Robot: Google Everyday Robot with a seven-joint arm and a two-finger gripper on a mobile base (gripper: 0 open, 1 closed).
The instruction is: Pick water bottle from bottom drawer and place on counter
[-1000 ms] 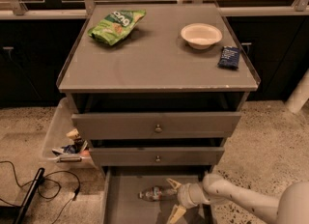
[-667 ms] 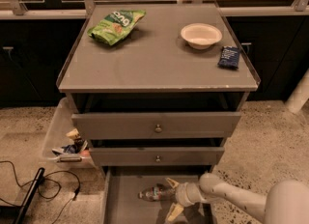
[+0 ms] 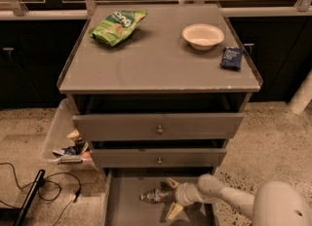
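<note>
Nearest me, the bottom drawer is pulled out, and the bottle lies on its side on the drawer floor. My claw reaches in from the right, spread wide, one finger above the bottle's right end and one below it. It grips nothing, and I cannot tell whether it touches the bottle. Left of the cabinet, a bin holds mixed clutter. Above are two knobbed drawers, both slightly open. Farthest off, the tabletop carries a green bag, a bowl and a blue packet.
</note>
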